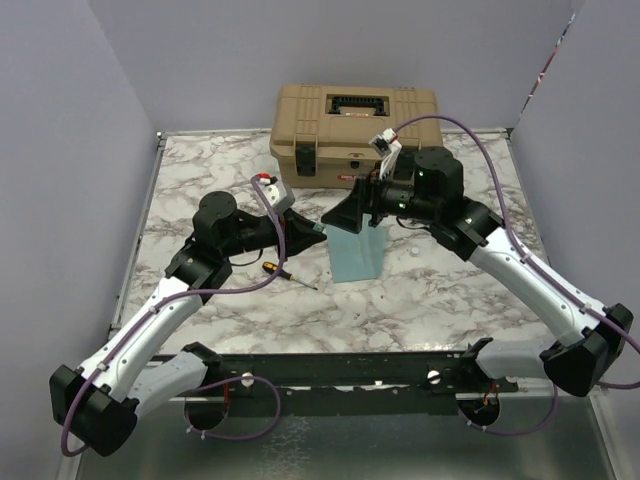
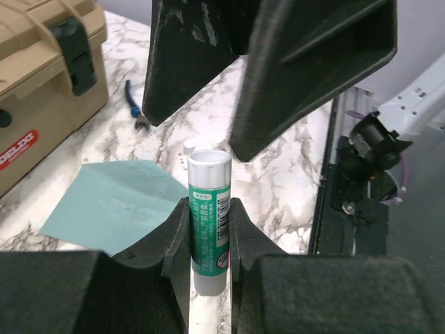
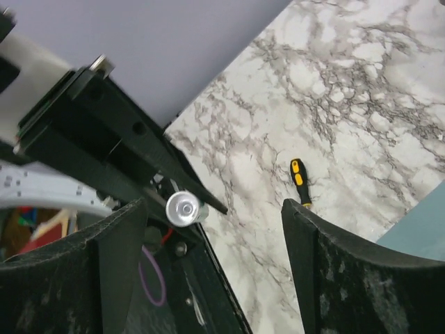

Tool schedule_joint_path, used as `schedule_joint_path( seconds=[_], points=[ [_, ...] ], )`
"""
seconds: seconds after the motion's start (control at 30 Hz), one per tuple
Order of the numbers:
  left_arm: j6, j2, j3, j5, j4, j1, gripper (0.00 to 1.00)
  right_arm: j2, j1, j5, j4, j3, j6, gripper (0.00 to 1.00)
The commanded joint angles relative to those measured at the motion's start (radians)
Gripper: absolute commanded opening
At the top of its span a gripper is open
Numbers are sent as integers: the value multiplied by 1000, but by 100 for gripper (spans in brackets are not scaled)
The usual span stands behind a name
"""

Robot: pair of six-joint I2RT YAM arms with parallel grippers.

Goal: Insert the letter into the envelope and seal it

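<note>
The teal envelope (image 1: pixel 357 252) lies flat on the marble table, and also shows in the left wrist view (image 2: pixel 115 202). The letter is not in view. My left gripper (image 1: pixel 312 235) is shut on a green-and-white glue stick (image 2: pixel 208 223) and holds it just left of the envelope. My right gripper (image 1: pixel 347 214) is open, and its two dark fingers (image 2: pixel 313 69) stand around the stick's free end without touching it. In the right wrist view the stick's silver round end (image 3: pixel 182 208) sits between the open fingers, near the left one.
A tan toolbox (image 1: pixel 355 130) stands at the back of the table. A yellow-and-black screwdriver (image 1: pixel 285 273) lies left of the envelope. Blue pliers (image 2: pixel 135 104) lie near the toolbox. A small white object (image 1: pixel 415 255) lies right of the envelope.
</note>
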Motion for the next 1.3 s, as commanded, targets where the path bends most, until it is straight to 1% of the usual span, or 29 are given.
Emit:
schedule_joint_path(
  seconds=[0.0,0.1,0.2,0.23,0.3,0.33,0.37,0.4,0.47,0.5,0.53,0.57,0.63,0.67,0.7,0.73,0.8,0.87,0.93,0.97,1.1,1.17,1.2,1.27],
  points=[
    [9,-26,-16,154,29,-3,0,-78,6,-203,-115,25,-270,77],
    [43,13,29,260,21,-3,0,-61,6,-332,-186,76,-403,71],
    [73,47,92,388,-10,-2,0,-22,6,-373,-268,111,-522,71],
    [84,49,99,411,-13,-2,0,-6,6,-388,-293,121,-554,72],
    [125,47,102,413,-14,-2,0,25,6,-446,-337,148,-607,72],
    [132,50,103,420,-14,-3,0,42,6,-477,-363,161,-625,70],
    [135,57,105,432,-14,-3,0,58,6,-496,-388,176,-643,67],
    [134,65,106,440,-14,-2,0,72,6,-499,-409,189,-656,62],
    [135,81,105,451,-14,-2,0,83,6,-478,-405,195,-645,39],
    [135,88,103,453,-13,-2,0,82,6,-477,-381,190,-630,30],
    [136,92,99,454,-13,-2,0,81,6,-489,-359,184,-613,19],
    [138,96,97,453,-14,-3,0,80,6,-496,-333,181,-588,14],
    [142,96,96,444,-14,-2,0,76,6,-496,-279,166,-532,14],
    [145,96,96,438,-14,-2,0,71,6,-494,-260,161,-516,17],
    [146,98,98,436,-14,-2,0,65,6,-488,-251,155,-505,25],
    [146,100,100,434,-14,-2,0,56,6,-477,-240,149,-494,35],
    [146,101,98,428,-14,-2,0,37,6,-471,-233,142,-493,43],
    [146,105,95,432,-14,-3,0,24,6,-472,-219,143,-452,44],
    [147,108,94,435,-14,-3,0,20,7,-474,-223,150,-442,43],
    [147,110,96,436,-13,-3,0,19,6,-467,-224,150,-437,41],
    [149,110,105,431,-14,-2,0,35,6,-468,-245,157,-427,26],
    [155,109,105,421,-14,-3,0,47,6,-487,-272,169,-430,21],
    [157,110,106,414,-13,-2,0,51,7,-503,-282,173,-429,21],
    [153,114,113,404,-14,-3,0,53,7,-508,-314,181,-448,27]
  ],
)
